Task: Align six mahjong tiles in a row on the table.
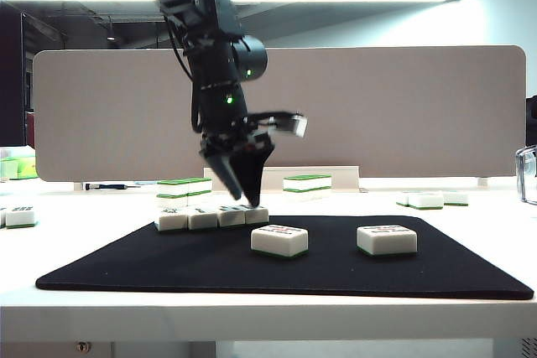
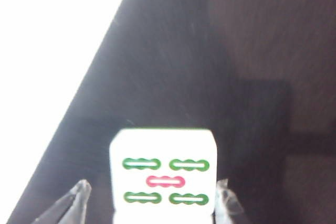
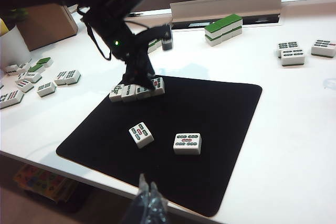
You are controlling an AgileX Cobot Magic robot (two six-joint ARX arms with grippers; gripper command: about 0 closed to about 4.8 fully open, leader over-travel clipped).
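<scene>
Left gripper [image 1: 245, 193] at the end of a four-tile row; two tiles not yet aligned.

Exterior: the gripper points down over the row's end tile [image 1: 256, 214] at the black mat's [image 1: 126, 266] far edge; two loose tiles [image 1: 279, 240] [image 1: 387, 239] lie nearer the front. Left wrist: fingers [image 2: 73, 203] apart, flanking that tile [image 2: 163, 174], contact not discernible. Risk: lifting off skewed could drag it out of line. Right wrist: right gripper [image 3: 148, 205] hovers over the counter's [image 3: 294, 145] near edge, fingers together.
</scene>
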